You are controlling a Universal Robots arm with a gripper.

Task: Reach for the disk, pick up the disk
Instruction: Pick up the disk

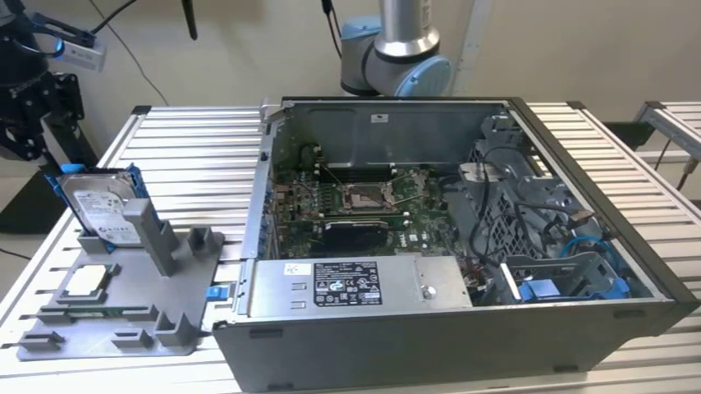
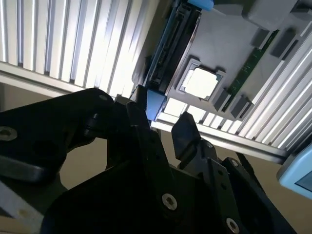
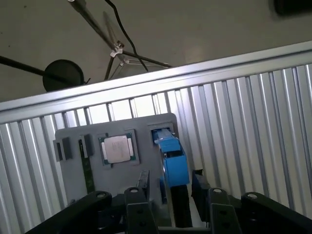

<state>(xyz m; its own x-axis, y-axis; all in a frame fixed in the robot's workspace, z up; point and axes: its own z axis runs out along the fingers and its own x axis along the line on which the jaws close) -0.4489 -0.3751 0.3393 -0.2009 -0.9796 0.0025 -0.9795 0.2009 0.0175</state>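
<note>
While I watch the exterior view, the disk (image 1: 101,209) stands on edge in a grey fixture (image 1: 131,320) on the slatted table (image 1: 186,148), at about nine o'clock from the open computer case (image 1: 438,345). Its white label faces the camera, and blue rails run along its edges. A square processor chip (image 1: 88,281) lies flat in the fixture at about six o'clock from the disk. The gripper (image 1: 38,139) hangs at about eleven o'clock from the disk and higher than it; from here I cannot tell whether they touch. In the second wrist view, I see the gripper's (image 2: 163,122) two black fingers (image 2: 139,122) spread apart, gripping nothing, with the blue end of the disk (image 2: 170,53) showing in the gap between them. The processor chip (image 2: 201,82) sits just beside the disk, and a green memory stick (image 2: 248,66) lies beyond the chip. In the first wrist view, the fingers (image 3: 144,187) again stand apart on either side of the disk's (image 3: 173,161) blue rail, seen edge-on. I cannot tell whether either finger touches it. The chip (image 3: 117,148) lies between the disk and the memory stick (image 3: 87,168).
</note>
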